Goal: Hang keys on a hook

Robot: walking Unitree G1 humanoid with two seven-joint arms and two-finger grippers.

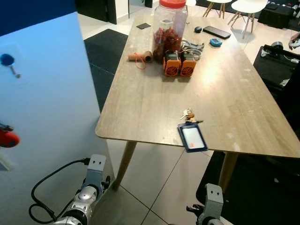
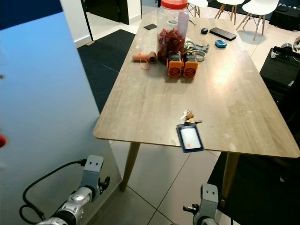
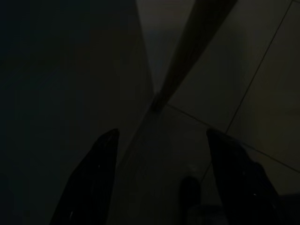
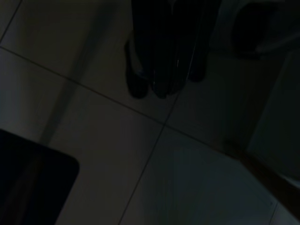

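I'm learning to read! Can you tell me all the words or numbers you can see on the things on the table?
No words or numbers can be read here.
Badge holder: its white card looks blank; any print is too small.
Two orange gadgets: markings too blurred.
Big jar: no readable label.
Phone: dark screen.

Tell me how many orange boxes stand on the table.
2. Both orange boxes, one and the other, stand side by side before the big jar on the table.
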